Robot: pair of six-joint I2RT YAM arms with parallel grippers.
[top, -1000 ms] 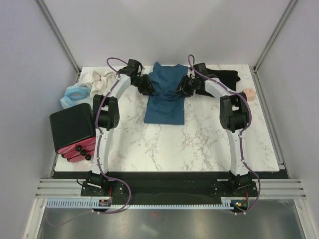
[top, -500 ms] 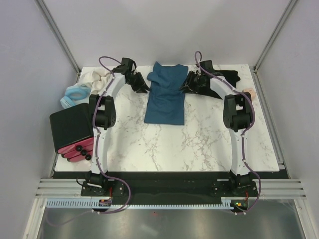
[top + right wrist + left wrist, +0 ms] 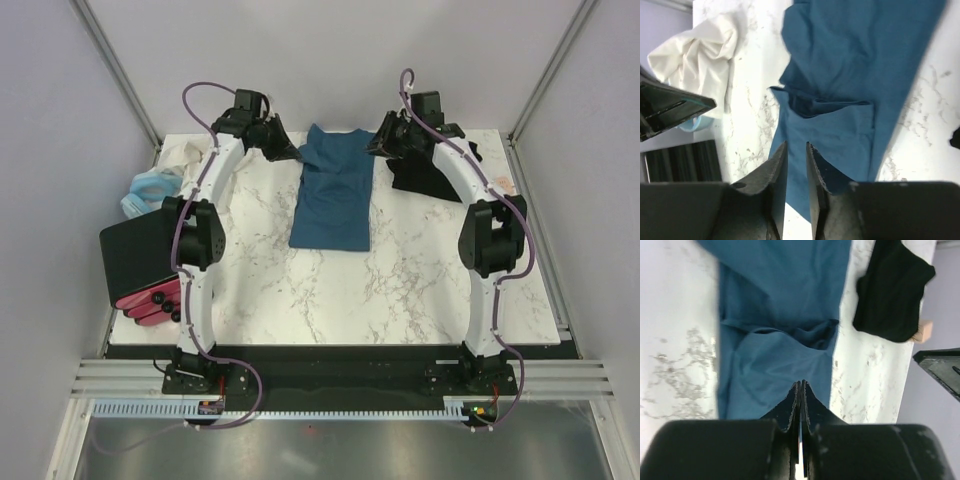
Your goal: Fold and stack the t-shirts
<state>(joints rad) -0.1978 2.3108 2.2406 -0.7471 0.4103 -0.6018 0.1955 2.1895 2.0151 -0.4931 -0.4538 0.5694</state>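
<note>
White marble tabletop point(image 3: 400, 290) is carrying the folded teal-blue cotton t-shirt point(image 3: 335, 195), its long axis running near-to-far between my pincers. Beside its far end, my left pincer point(image 3: 290, 152) is hovering shut and empty; my right pincer point(image 3: 377, 147), slightly parted and empty, is hanging nearer the folded black cotton t-shirt point(image 3: 432, 178).

Table point(image 3: 320, 290): white marble pattern with grey-brown veining.
Teal t-shirt point(image 3: 335, 195): plain dark teal-blue (darker along the creases).
Black t-shirt point(image 3: 892, 292): plain black.
Crumpled cloth point(image 3: 695, 62): cream-white.
Ring-shaped item point(image 3: 145, 190): pale blue.
Box point(image 3: 140, 255): black top, red-pink lower side.
Arms point(image 3: 195, 290): white links, black joints.
Cables point(image 3: 205, 95): purple.
Enclosure walls point(image 3: 60, 150): pale grey-lilac.
</note>
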